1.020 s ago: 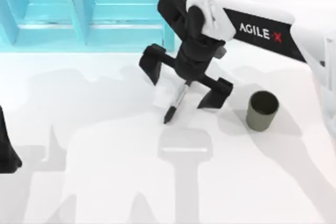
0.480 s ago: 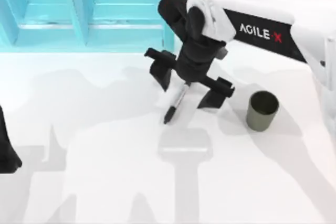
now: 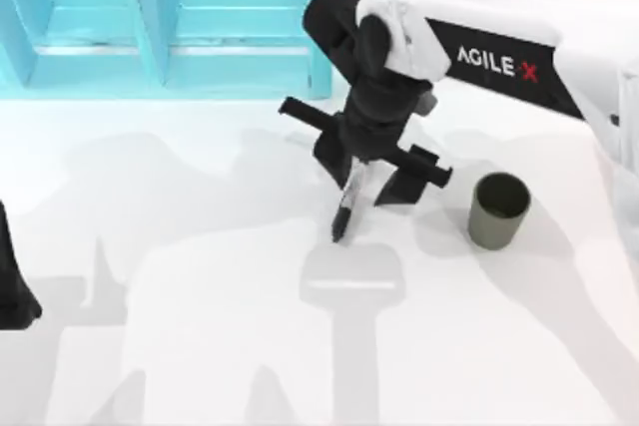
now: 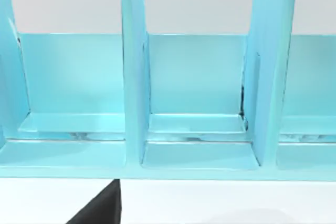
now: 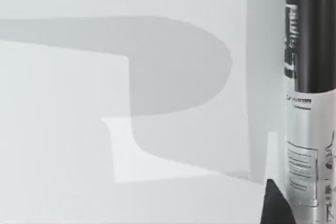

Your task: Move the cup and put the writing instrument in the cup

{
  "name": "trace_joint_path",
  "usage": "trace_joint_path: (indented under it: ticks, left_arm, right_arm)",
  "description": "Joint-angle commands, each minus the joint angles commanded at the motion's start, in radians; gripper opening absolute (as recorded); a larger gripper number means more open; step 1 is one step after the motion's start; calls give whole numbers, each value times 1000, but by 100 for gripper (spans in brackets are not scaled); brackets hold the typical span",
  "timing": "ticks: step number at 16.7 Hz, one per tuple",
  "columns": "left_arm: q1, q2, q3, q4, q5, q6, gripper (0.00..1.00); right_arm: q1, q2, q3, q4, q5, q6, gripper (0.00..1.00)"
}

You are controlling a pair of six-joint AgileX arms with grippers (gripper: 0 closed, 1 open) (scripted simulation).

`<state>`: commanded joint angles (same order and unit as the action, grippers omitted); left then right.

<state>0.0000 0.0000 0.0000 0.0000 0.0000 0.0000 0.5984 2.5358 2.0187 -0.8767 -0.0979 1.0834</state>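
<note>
The marker (image 3: 348, 202) lies near the table's middle, black tip pointing toward the front edge; its labelled grey barrel (image 5: 307, 129) runs down the side of the right wrist view. My right gripper (image 3: 365, 179) straddles its upper end, still open. One finger (image 3: 331, 152) rests against the marker's left side and the other finger (image 3: 407, 185) stands a little apart on the right. The olive-grey cup (image 3: 497, 210) stands upright to the right of that gripper, untouched. My left gripper (image 3: 10, 286) is parked at the table's left edge.
A cyan divided rack (image 3: 165, 22) runs along the back left of the table, just behind the right arm's wrist; its compartments (image 4: 194, 114) face the left wrist camera. The white table (image 3: 200, 346) spreads out in front of the marker and cup.
The right gripper's left finger has swung inward toward the marker, narrowing the gap. The marker has shifted slightly right and turned more upright in the view. The cup has not moved.
</note>
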Motion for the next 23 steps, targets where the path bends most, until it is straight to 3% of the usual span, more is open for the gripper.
trace_joint_path:
  ticks: [7, 16, 23]
  left_arm:
    - [0, 0, 0, 0, 0, 0, 100]
    - [0, 0, 0, 0, 0, 0, 100]
    - [0, 0, 0, 0, 0, 0, 100]
  right_arm:
    - [-9, -88, -22, -76, 36, -37, 0]
    - [110, -451, -260, -183, 53, 79, 0]
    - [126, -489, -291, -197, 54, 97, 0]
